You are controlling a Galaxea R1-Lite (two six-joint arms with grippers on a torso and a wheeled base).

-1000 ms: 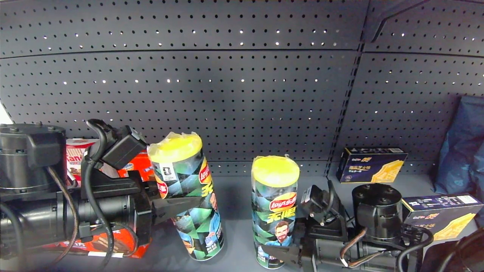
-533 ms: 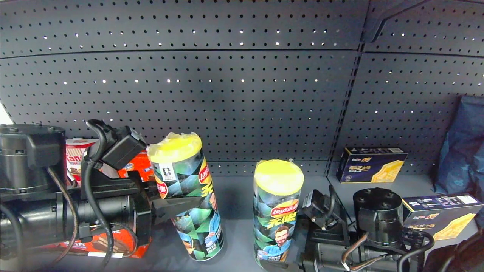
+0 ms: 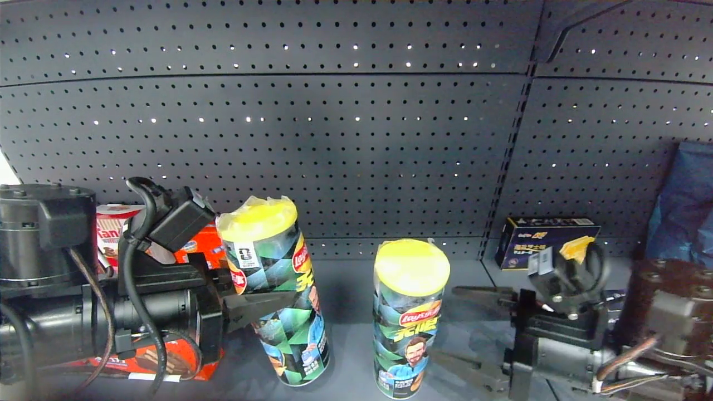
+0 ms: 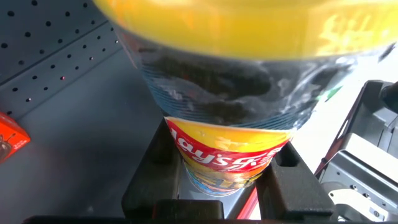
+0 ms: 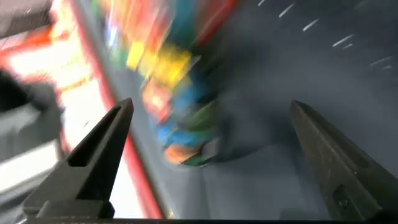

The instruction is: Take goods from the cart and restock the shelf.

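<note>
Two chip cans with yellow lids stand on the grey shelf (image 3: 351, 284). The left can (image 3: 273, 278) leans slightly, and my left gripper (image 3: 262, 303) is shut on its middle from the left side. In the left wrist view, the black fingers (image 4: 155, 180) flank this can (image 4: 224, 149) below its lid. The right can (image 3: 409, 317) stands upright and free. My right gripper (image 3: 468, 328) is open just to the right of it, not touching it. The right wrist view shows that gripper (image 5: 214, 155) spread wide, with the blurred can (image 5: 180, 124) beyond the fingertips.
Red wafer boxes (image 3: 195, 245) sit behind my left arm. A dark box with yellow print (image 3: 548, 242) lies at the back right, and a blue bag (image 3: 682, 211) stands at the far right. The perforated back panel (image 3: 356, 139) closes off the shelf.
My right gripper has opened, let go of the right can and drawn back to the right. That can now stands alone. The left arm and its can have not moved.
</note>
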